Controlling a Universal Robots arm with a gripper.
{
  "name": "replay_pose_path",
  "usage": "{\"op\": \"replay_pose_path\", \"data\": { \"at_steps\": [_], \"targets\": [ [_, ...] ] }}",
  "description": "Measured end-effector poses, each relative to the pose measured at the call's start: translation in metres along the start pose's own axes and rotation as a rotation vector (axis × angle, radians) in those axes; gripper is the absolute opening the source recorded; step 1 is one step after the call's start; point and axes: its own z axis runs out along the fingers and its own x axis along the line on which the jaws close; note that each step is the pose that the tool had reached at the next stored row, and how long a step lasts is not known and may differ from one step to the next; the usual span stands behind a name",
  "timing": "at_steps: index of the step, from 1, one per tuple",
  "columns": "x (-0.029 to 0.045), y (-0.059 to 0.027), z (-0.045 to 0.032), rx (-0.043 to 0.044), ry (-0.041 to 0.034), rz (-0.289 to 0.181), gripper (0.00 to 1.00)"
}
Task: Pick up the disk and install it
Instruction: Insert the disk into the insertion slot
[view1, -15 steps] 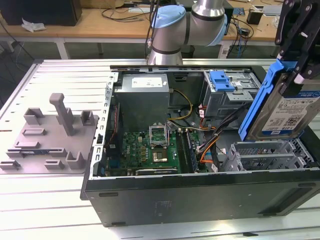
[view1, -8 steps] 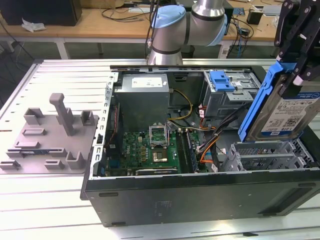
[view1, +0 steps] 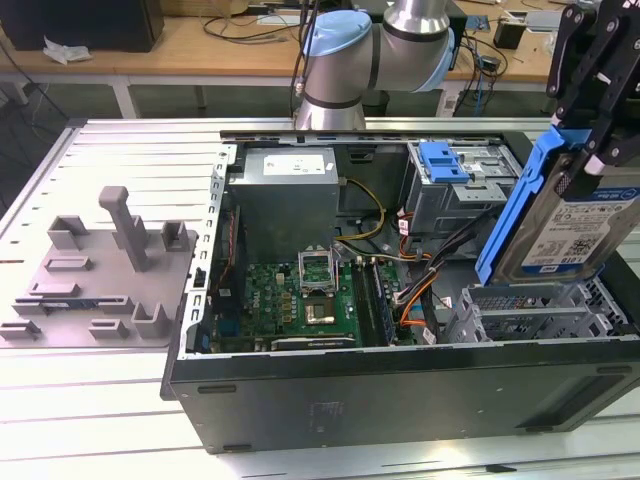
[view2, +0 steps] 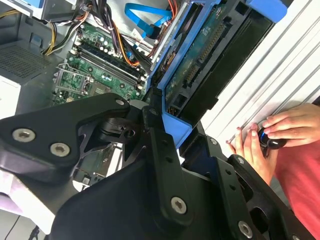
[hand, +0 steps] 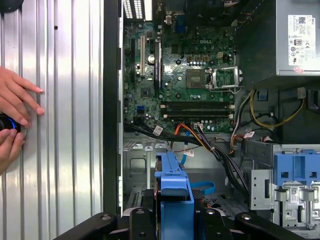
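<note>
**Position of the disk.** We find the disk (view1: 572, 228) clear of the table and held in the gripper (view1: 592, 165), above the open computer case (view1: 400, 392) at the exterior view's right. The black fingers (view1: 598, 75) are closed on the disk's upper end and bear on its blue plastic frame. The jaws stand no wider than the drive is thick and touch nothing else.

**Disk to bay.** The empty grey drive bay (view1: 545, 318) lies directly beneath the disk's lower end, in the case corner at the exterior view's right.
- The disk's long axis is steeply tilted, not vertical. The upper end leans toward the exterior view's right and the lower end toward the case interior.
- The labelled face looks toward the exterior camera.
- The lower edge sits close over the bay's top rail. We cannot tell whether the two touch.

**Wrist views.** In the second wrist view the disk (view2: 212, 55) shows its circuit-board underside and connector row. In the first wrist view the disk (hand: 174, 192) appears edge-on, over the sheet-metal floor beside the motherboard (hand: 180, 75).

**Surroundings.** The separate drive cage (view1: 452, 172) with its blue latch stands further back, well apart from the disk. The power supply (view1: 288, 178) sits beyond it toward the exterior view's left. A person's hands (hand: 12, 112) hold a small dark object on the ribbed table (hand: 65, 150), just outside the case wall.
</note>
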Motion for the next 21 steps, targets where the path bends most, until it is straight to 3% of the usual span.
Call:
{"op": "replay_pose_path", "data": {
  "at_steps": [21],
  "targets": [
    [0.0022, 0.001, 0.0051, 0.0029, 0.0001, 0.004, 0.37]
  ]
}}
